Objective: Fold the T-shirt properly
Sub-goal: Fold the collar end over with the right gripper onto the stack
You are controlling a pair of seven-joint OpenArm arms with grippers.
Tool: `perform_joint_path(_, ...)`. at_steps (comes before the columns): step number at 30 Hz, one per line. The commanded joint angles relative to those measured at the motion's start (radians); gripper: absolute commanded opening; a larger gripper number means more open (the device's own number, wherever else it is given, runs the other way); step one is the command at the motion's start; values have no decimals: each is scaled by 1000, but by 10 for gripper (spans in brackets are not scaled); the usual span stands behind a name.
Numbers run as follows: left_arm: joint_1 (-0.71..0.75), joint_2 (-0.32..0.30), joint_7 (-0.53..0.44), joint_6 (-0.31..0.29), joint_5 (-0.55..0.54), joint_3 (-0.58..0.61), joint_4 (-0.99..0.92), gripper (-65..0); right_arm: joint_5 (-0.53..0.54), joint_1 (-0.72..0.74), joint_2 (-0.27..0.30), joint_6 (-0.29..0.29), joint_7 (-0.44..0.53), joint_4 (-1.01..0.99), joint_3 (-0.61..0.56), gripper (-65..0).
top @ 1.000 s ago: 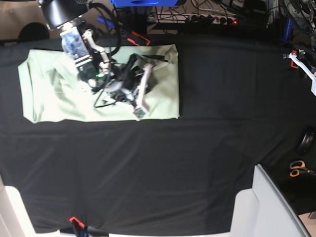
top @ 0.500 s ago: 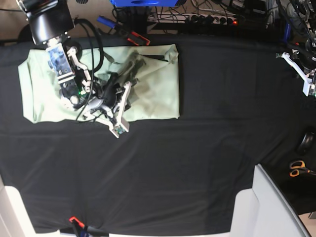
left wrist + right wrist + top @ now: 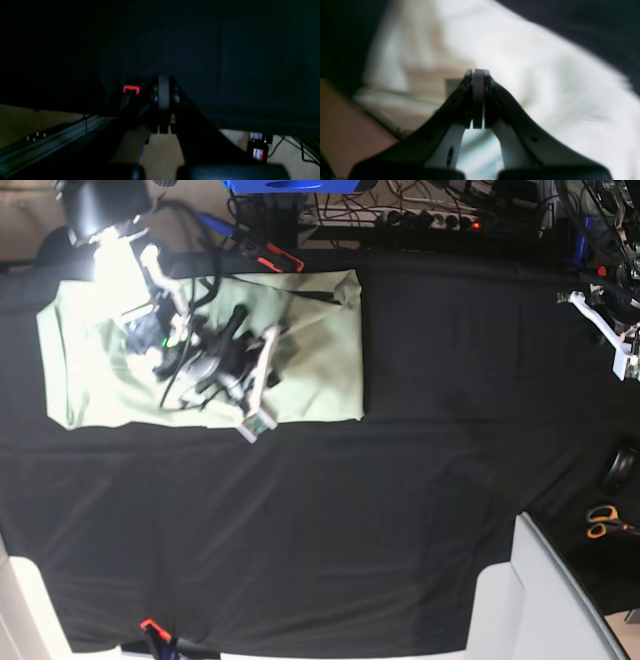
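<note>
I have two claws, and both are closed, the left with nothing between the jaws, the right on the cloth of the T-shirt. My right claw [image 3: 255, 423] is over the T-shirt [image 3: 320, 350], in the upper left of the base view. In the right wrist view its jaws are pressed together, and cloth is between them. My left claw [image 3: 163, 100] is far away at the right edge of the base view, over the rim of the black cloth [image 3: 330, 530] that covers the surface. Its jaws are also together, but empty.

There is one T-shirt. It lies flat in the upper left of the base view as a wide pale green rectangle, so I judge that it is already folded at least once. Its right edge looks straight, its left end is more rounded and wrinkled.

I think this shirt is light, thin and very soft. It will not keep its shape when I lift it. It will hang and bend, and the layers can slide on each other. For this reason I should take it at a corner or at an edge and pinch all layers together, not in the middle. It is not fragile, and I expect it is not slippery against the black cloth, so it may drag and wrinkle if I pull low.

I also count one pair of scissors [image 3: 603, 522] at the lower right.
</note>
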Motion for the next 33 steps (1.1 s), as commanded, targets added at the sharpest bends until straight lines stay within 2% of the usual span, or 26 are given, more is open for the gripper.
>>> perform_joint_path(1,-4,-18,-14,2,-4,-8,15,-650,5,-4,1,-5,5,29,5,-650)
perform_joint_path(6,-5,-18,-14,2,-4,-8,15,-650,3,-93,1,-5,8,39,13,-650)
perform_joint_path(10,-5,-18,-14,2,-4,-8,15,-650,-1,-118,7,1,8,34,111,-650)
perform_joint_path(14,-5,-18,-14,2,-4,-7,15,-650,0,-104,56,1,15,0,154,-650)
perform_joint_path(18,-5,-17,-14,2,-4,-7,15,-650,2,-90,110,1,64,-67,191,-650)
perform_joint_path(21,-5,-17,-14,2,-4,-7,14,-650,3,-84,124,1,67,-67,206,-650)
perform_joint_path(27,-14,3,-14,2,-4,-7,14,-650,-1,-105,125,1,46,125,252,-650)
perform_joint_path(31,-20,11,-14,2,-4,-7,6,-650,-1,-135,121,1,-77,283,312,-650)
perform_joint_path(33,-20,12,-14,0,-4,-7,4,-650,0,-153,118,1,-103,332,381,-650)
